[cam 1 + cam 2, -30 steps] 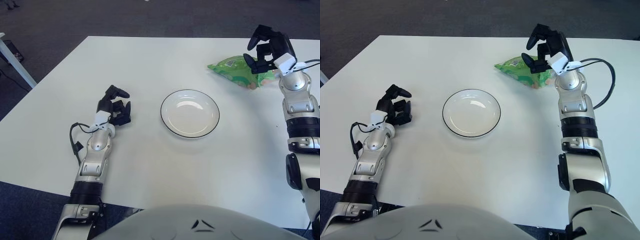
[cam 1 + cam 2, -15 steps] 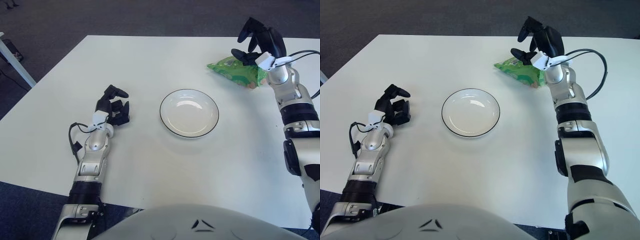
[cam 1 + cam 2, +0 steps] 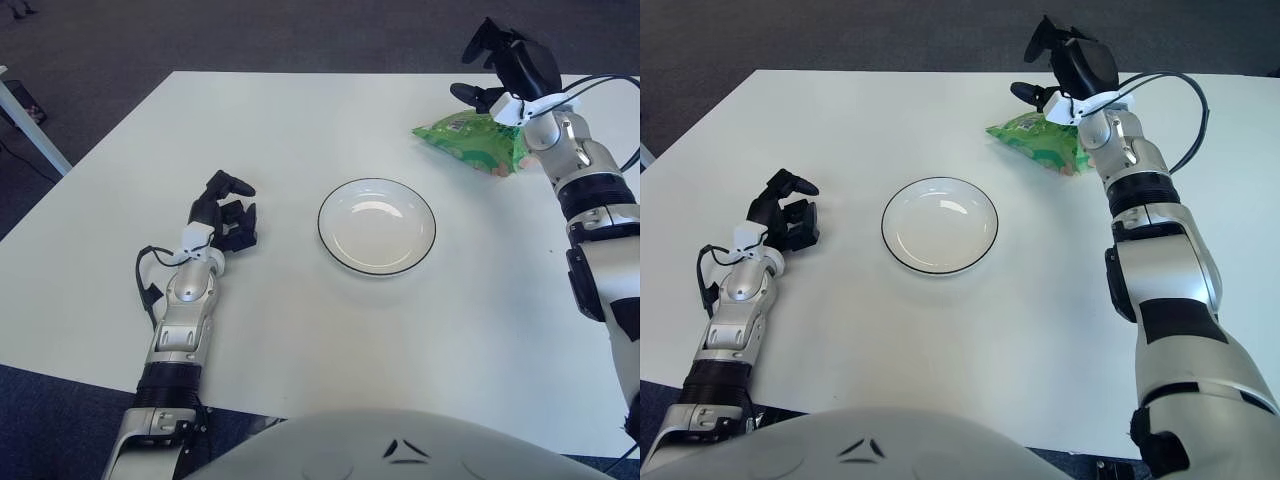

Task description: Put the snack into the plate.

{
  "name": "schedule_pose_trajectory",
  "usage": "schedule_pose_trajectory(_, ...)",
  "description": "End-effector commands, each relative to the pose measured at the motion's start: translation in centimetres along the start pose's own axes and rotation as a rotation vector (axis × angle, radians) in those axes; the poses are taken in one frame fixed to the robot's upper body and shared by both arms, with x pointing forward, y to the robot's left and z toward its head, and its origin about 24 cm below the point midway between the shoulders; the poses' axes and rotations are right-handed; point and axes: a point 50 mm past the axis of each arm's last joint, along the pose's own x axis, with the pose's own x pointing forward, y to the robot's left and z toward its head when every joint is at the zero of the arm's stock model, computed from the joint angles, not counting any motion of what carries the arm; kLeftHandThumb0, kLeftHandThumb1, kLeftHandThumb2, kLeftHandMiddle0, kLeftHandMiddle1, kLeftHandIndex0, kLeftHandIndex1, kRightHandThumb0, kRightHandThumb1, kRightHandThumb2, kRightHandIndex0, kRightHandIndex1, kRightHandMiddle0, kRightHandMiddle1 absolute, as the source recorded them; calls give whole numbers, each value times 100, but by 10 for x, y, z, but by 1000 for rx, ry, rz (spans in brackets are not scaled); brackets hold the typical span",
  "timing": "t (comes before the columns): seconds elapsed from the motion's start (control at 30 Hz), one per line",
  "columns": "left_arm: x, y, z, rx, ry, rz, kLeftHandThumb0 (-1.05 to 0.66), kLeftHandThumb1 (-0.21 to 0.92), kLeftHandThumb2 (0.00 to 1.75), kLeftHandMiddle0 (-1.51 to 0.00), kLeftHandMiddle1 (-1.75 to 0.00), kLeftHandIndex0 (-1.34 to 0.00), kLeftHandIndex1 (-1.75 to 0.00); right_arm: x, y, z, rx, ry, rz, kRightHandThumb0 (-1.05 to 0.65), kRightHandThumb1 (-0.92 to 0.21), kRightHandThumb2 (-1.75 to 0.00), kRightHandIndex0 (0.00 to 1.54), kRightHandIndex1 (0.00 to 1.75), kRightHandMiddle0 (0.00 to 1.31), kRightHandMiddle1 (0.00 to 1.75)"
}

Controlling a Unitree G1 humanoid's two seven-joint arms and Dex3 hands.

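- The snack (image 3: 474, 142), a green bag with a small white label on top, lies flat on the far right part of the white table (image 3: 300, 310).
- It sits well apart from the plate (image 3: 377, 226), up and to the right of it, and nothing is in the plate.
- The right hand (image 3: 503, 72) is above the far edge of the bag, its dark fingers (image 3: 470, 93) spread and gripping nothing; one fingertip shows just over the bag's far end, and whether it touches the bag cannot be told.
- The right forearm runs from the hand down along the right side of the bag, with a black cable looping off by the wrist.
- The plate is round and white with a thin dark rim, near the middle of the table.
- The left hand (image 3: 225, 212) shows to the left of the plate, well apart from it, with its fingers curled in loosely around nothing.
- A thin black cable (image 3: 148, 280) loops beside the left wrist.
- Dark carpet surrounds the table.
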Motion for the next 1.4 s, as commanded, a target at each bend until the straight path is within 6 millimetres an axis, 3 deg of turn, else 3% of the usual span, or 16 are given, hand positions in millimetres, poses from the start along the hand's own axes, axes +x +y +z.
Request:
schedule_pose_trajectory(0.0, -43, -8, -57, -43, 261, 1, -41, 54, 104, -116, -175, -44, -175, 7, -4, 0, -62, 12, 42, -90, -92, -95, 8, 92, 0, 124)
schedule_pose_trajectory(0.4, -43, -9, -58, -33, 252, 2, -42, 50, 108, -117, -175, -47, -175, 14, -4, -6, -141, 68, 159, -95, -92, -114, 5, 54, 0, 86)
schedule_pose_trajectory(0.47, -43, -8, -58, -28, 251, 3, -42, 50, 109, -117, -175, -47, -175, 15, -4, -7, -157, 81, 189, -96, -92, -116, 2, 33, 0, 73)
schedule_pose_trajectory(0.6, -43, -8, -58, -21, 254, 4, -42, 50, 109, -117, -175, -47, -175, 16, -5, -10, -195, 97, 242, -97, -92, -118, 0, 8, 0, 54)
schedule_pose_trajectory(1.03, -44, -7, -57, -24, 253, 7, -42, 51, 108, -114, -175, -46, -175, 12, -4, -21, -246, 189, 428, -105, -92, -120, 0, 0, 0, 4)
schedule_pose_trajectory(1.3, -43, -6, -58, -38, 249, 5, -42, 51, 107, -113, -175, -46, -175, 5, 1, -27, -230, 227, 502, -101, -92, -120, 0, 0, 0, 0)
schedule_pose_trajectory(1.37, -43, -6, -58, -41, 247, 5, -42, 52, 107, -113, -175, -46, -175, -3, 14, -33, -225, 252, 529, -100, -92, -119, 0, 0, 1, 1)
